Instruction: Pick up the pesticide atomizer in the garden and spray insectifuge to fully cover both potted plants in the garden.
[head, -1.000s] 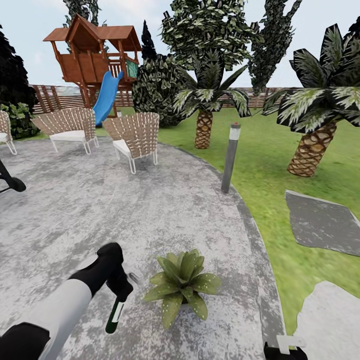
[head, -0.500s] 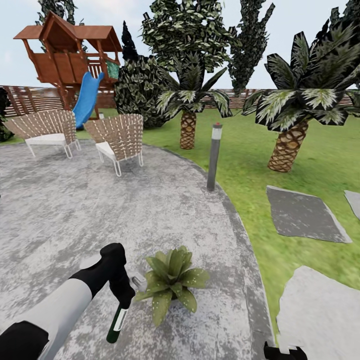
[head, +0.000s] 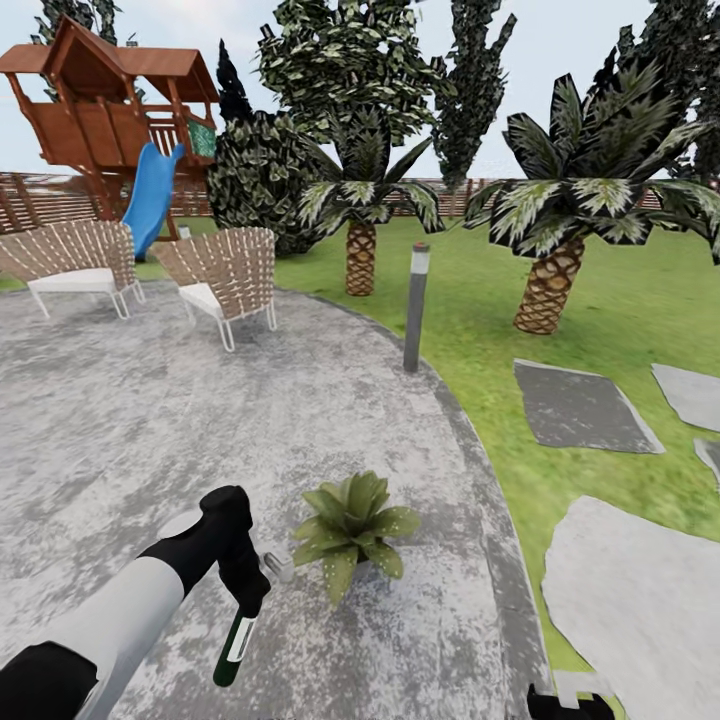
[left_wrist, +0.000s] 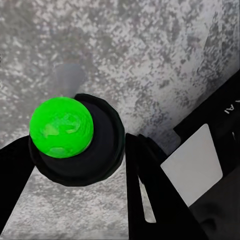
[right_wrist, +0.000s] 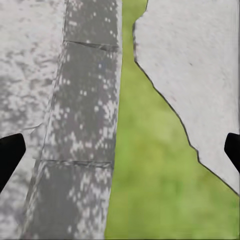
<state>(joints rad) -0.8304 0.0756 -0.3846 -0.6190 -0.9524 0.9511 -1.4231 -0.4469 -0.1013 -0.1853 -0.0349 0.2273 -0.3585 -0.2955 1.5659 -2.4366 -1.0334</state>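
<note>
My left gripper, clamped on the slim dark-green atomizer hanging downward, points its pale nozzle toward the speckled green potted rosette just beside.

Slim dark-green pesticide atomizer with white label, hanging bottom-down above the grey patio, pale trigger head beside a potted plant, green pointed leaves flecked with whitish insectifuge, near the patio's lawn-side edge

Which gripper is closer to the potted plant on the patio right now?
Left. The left gripper, shut on the pesticide atomizer, sits just beside the potted plant on the patio. The right gripper is low at the patio's edge, clearly farther away.
</note>
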